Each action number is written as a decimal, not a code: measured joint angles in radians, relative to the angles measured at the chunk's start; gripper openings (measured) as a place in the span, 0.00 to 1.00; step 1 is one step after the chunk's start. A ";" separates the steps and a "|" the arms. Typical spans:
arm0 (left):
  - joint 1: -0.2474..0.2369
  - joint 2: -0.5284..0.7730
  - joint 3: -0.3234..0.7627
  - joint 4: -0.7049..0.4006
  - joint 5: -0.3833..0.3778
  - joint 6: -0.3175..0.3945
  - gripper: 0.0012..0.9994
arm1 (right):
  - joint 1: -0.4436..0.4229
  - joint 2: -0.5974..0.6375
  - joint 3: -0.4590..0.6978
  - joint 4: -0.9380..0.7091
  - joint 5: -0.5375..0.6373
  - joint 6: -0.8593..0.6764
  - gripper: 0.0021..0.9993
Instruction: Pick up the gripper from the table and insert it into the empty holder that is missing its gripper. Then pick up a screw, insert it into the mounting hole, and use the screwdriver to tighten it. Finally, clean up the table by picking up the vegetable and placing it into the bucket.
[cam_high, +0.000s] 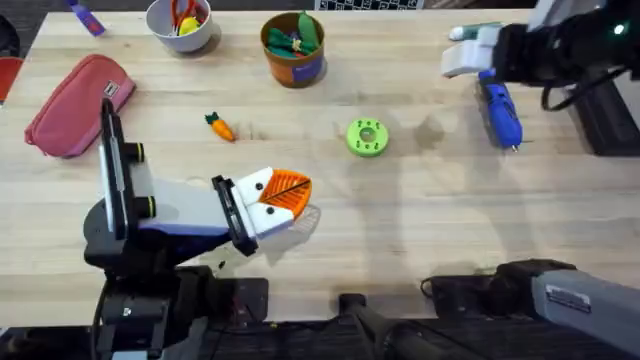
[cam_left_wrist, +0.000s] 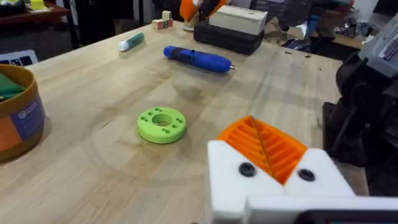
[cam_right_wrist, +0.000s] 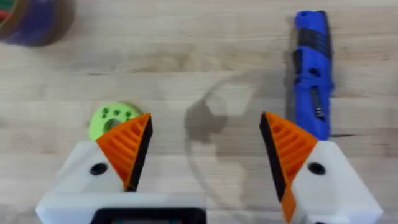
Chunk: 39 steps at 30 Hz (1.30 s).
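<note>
Since the vegetable (cam_high: 219, 126) lies on the bare table at the left, near side of the bucket (cam_high: 294, 50) and well apart from it, I judge the clean-up is not yet done. The bucket stands at the far edge with other toys inside. Right of the carrot sits a green disc (cam_high: 367, 137); whether it keeps the screws I cannot tell. The screwdriver (cam_high: 500, 112) rests flat on the table at the far right, held by nothing, so I take the tightening as still ahead. The white mounts I can see carry orange ribbed pads, so the insert may be finished, though I cannot confirm it.

My left gripper (cam_high: 290, 205) is stretched low over the near left of the table, pointing right, its pads pressed together on nothing. My right gripper (cam_high: 465, 52) hangs above the far right, just beside the screwdriver's far end, spread wide and empty.
</note>
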 joint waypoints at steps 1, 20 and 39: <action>0.000 0.000 0.000 0.000 0.000 0.000 0.01 | -0.022 0.018 0.019 -0.009 0.003 -0.007 0.99; 0.000 0.000 0.000 0.000 0.000 0.000 0.00 | -0.355 0.421 0.191 -0.023 0.038 -0.201 0.98; 0.000 0.000 0.000 0.000 0.000 0.000 0.00 | -0.350 0.662 0.240 0.123 0.064 -0.287 0.98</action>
